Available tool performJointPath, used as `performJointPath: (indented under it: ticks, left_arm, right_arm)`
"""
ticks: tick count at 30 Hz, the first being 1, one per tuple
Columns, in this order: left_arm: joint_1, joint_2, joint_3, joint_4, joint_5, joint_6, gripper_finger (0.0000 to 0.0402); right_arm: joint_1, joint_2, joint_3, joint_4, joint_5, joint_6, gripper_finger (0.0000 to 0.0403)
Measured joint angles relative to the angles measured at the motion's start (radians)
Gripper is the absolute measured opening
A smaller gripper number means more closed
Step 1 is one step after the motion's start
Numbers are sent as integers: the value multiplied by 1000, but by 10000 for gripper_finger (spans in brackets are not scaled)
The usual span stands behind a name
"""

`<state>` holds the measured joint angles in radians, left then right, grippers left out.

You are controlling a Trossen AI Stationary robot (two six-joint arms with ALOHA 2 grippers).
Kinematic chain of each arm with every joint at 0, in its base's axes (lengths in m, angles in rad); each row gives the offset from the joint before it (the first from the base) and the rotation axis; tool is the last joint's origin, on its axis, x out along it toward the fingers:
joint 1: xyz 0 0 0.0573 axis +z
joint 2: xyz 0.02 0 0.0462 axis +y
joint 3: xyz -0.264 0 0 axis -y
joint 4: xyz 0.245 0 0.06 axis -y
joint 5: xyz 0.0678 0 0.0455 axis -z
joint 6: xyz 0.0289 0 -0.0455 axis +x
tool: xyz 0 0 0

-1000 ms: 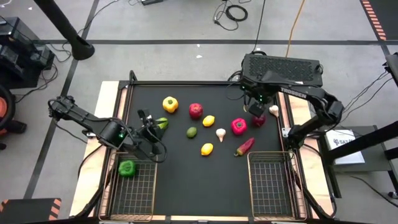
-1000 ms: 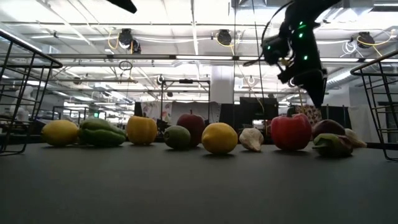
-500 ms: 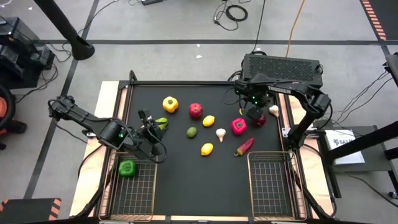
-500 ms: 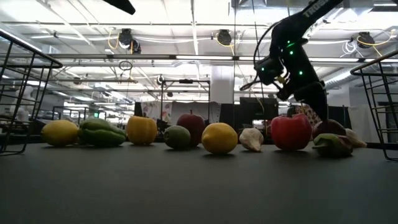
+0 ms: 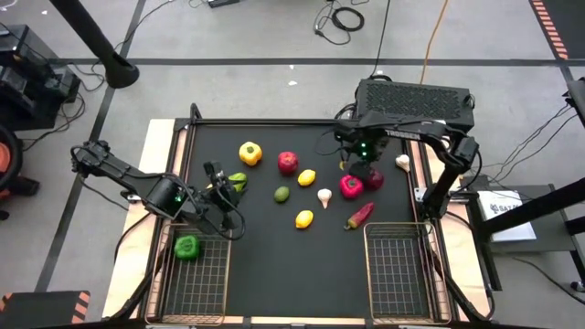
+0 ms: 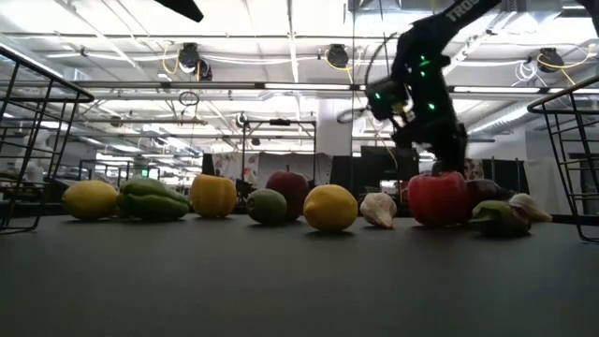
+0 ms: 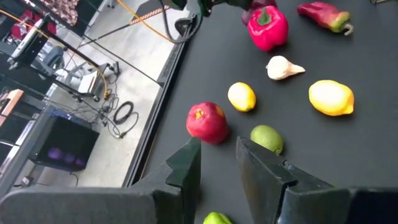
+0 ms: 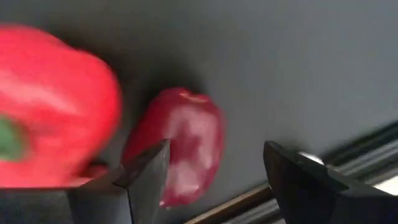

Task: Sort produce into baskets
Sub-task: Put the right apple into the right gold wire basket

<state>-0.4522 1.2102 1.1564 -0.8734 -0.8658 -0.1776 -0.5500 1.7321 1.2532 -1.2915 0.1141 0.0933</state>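
Two baskets (image 5: 196, 274) sit at your table's near edge; one green pepper (image 5: 186, 246) lies in the left one. Your right gripper (image 5: 364, 167) hangs spread above a red onion, grasping nothing. Your left gripper (image 5: 220, 187), parted and empty, waits by another green pepper (image 5: 238, 180).

- You have two wire-mesh baskets with brass rims at the table's near edge: the left basket (image 5: 208, 279) holds one green pepper (image 5: 186, 247) in its far corner, the right basket (image 5: 395, 274) holds nothing
- You see a yellow pepper (image 5: 249, 153), a red apple (image 5: 287, 163) and a small lemon (image 5: 307, 177) in a loose line at the far middle
- Just nearer lie a lime (image 5: 281, 194), a white garlic bulb (image 5: 324, 196) and a second lemon (image 5: 303, 219)
- To the right, your pink-red pepper (image 5: 350, 185) sits just beside a dark red onion (image 5: 373, 178); a dark red chili (image 5: 360, 215) lies near the right basket
- Another garlic bulb (image 5: 402, 163) rests at the right edge
- A second green pepper (image 5: 237, 181) lies on its side at the left
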Motion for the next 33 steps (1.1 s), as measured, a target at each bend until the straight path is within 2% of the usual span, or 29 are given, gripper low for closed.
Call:
performJointPath:
  ticks: [13,25,28,33]
  left_arm:
    - [0,0,0,-1,-1,8,112]
    - [0,0,0,-1,-1,7,112]
    - [0,0,0,-1,-1,7,112]
    - [0,0,0,-3,-1,6,112]
  right_arm:
    - [81,-5,226,15,-10,21,254]
    - [173,-5,255,-47,12,61,254]
    - [169,-5,255,-83,69,69,254]
    - [116,-5,255,-104,61,66,254]
